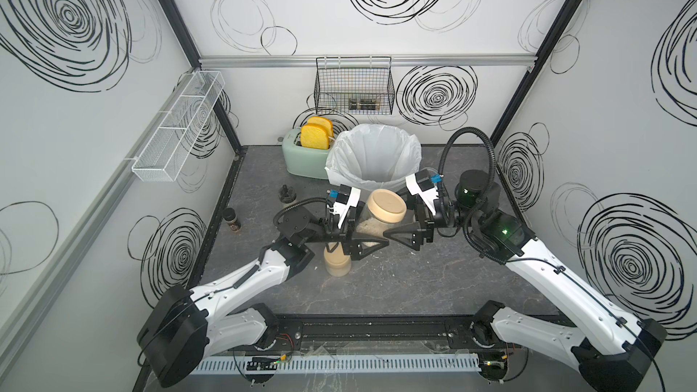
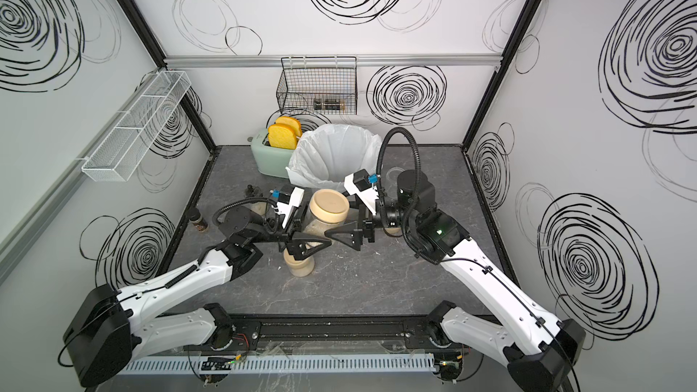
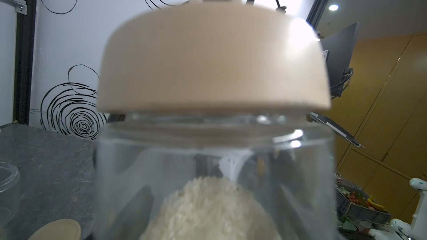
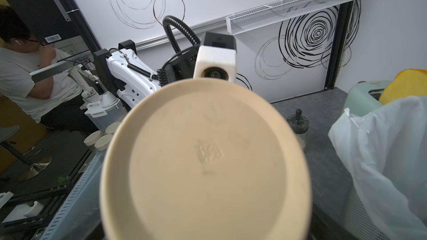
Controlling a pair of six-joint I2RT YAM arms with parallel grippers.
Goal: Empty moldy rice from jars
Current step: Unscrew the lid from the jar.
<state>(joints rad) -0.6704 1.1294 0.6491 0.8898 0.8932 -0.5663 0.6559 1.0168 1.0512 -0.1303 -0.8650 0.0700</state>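
Both top views: the left gripper [image 1: 367,234] clasps a tilted jar [image 1: 365,213] raised over the table's centre. The jar's tan lid [image 1: 387,205] is on, its lid end toward 1 o'clock, and moldy rice [image 1: 369,227] lies inside. The right gripper [image 1: 400,218], at 3 o'clock of the lid, stands spread and grips nothing. A lined bin [image 1: 373,156] sits at 12 o'clock, a second jar [image 1: 336,261] at 7 o'clock. Left wrist view: rice lies heaped low behind the glass. Right wrist view: the lid fills the frame's lower middle; fingers unseen.

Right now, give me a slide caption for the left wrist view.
Close-up of a clear jar, its tan lid on, with a mound of pale rice inside.
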